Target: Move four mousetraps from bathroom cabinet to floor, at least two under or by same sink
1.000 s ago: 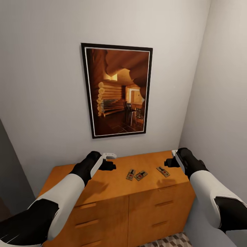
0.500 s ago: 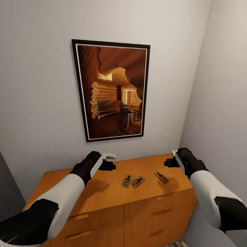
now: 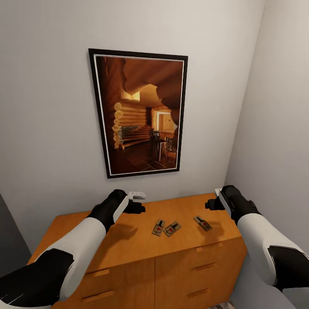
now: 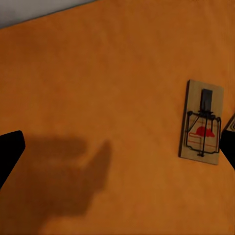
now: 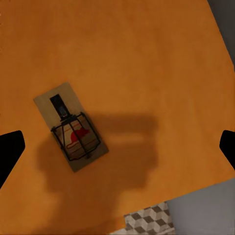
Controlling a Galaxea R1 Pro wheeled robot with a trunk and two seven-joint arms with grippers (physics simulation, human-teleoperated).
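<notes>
Three mousetraps lie flat on the orange-brown cabinet: two side by side and one further right. My left gripper hovers open above the cabinet top, left of the pair. In the left wrist view one mousetrap lies near a fingertip, with the left gripper empty. My right gripper hangs open above the right trap. In the right wrist view that mousetrap lies between the spread fingers of the right gripper.
A framed picture hangs on the grey wall behind the cabinet. A side wall stands close on the right. Cube-patterned floor tile shows past the cabinet's edge. Drawer handles face me.
The camera moved a second ago, so the whole picture shifted left and down; it has barely shifted since. Both grippers stay open in the same pose.
</notes>
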